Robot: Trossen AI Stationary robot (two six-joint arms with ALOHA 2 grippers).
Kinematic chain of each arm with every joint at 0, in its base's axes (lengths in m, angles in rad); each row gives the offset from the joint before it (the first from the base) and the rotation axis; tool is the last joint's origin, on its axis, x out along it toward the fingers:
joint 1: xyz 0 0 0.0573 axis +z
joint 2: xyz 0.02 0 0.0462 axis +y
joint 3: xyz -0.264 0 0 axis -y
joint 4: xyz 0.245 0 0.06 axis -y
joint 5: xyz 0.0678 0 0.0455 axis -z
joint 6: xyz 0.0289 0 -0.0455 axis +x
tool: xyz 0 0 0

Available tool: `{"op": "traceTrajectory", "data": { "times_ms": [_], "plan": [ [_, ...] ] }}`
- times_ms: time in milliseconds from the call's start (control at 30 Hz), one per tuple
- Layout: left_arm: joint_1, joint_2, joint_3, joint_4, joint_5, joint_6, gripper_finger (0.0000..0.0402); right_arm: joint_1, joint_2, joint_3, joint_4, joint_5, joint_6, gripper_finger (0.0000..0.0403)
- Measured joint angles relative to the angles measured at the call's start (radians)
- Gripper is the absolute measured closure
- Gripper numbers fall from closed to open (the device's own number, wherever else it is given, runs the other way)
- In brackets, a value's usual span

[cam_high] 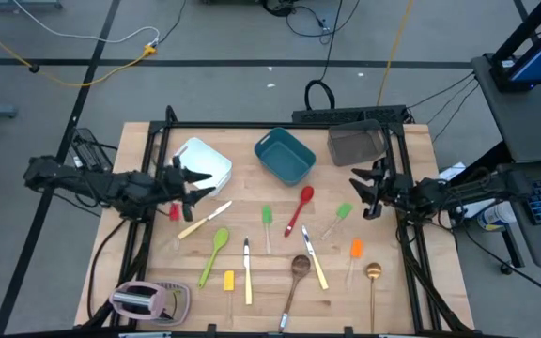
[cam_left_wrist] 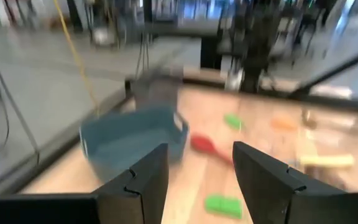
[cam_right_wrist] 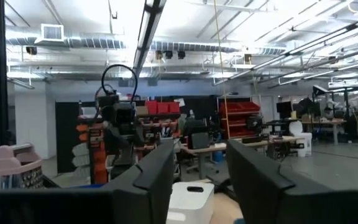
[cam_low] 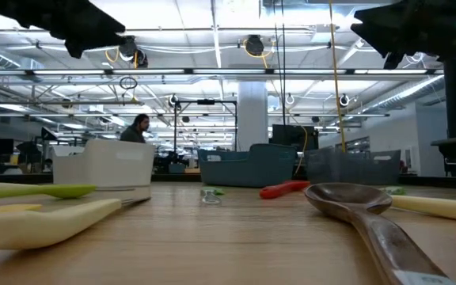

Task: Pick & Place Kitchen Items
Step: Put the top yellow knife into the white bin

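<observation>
A red spoon (cam_high: 301, 207) is lying at twelve o'clock of a brown wooden spoon (cam_high: 295, 278); a teal tub (cam_high: 285, 155), white tub (cam_high: 204, 161) and smoky-grey tub (cam_high: 356, 145) are showing beyond.

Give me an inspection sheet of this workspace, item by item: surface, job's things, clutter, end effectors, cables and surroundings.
Surface: wooden table, bare between items.
Job's things: red spoon, green spoon, wooden spoon, gold spoon, two cream-handled knives, two green spatulas, orange spatula, all lying loose on the table.
Clutter: white tub, teal tub, grey tub along the far edge; pinkish basket at the near left corner.
End effectors: left end effector open, empty, near the white tub; right end effector open, empty, near the grey tub.
Cables: yellow cable and black cable on the floor.
Surroundings: a person far behind the table.
</observation>
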Motion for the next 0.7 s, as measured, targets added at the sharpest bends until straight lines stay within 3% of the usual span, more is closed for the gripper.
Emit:
{"op": "traceTrajectory", "data": {
  "times_ms": [200,433,700],
  "plan": [
    [0.0,0.178,0.119,-0.302,0.068,-0.215,0.0218,0.0,0.145,0.07,0.021,0.0,0.001,0.0263],
    [-0.001,0.333,0.132,-0.597,0.237,-0.558,0.0218,0.0,0.281,0.112,0.047,0.001,-0.001,0.0264],
    [-0.004,0.468,0.132,-0.69,0.358,-0.756,0.0218,-0.012,0.373,0.114,0.109,0.002,-0.05,0.0268]
  ]
}}
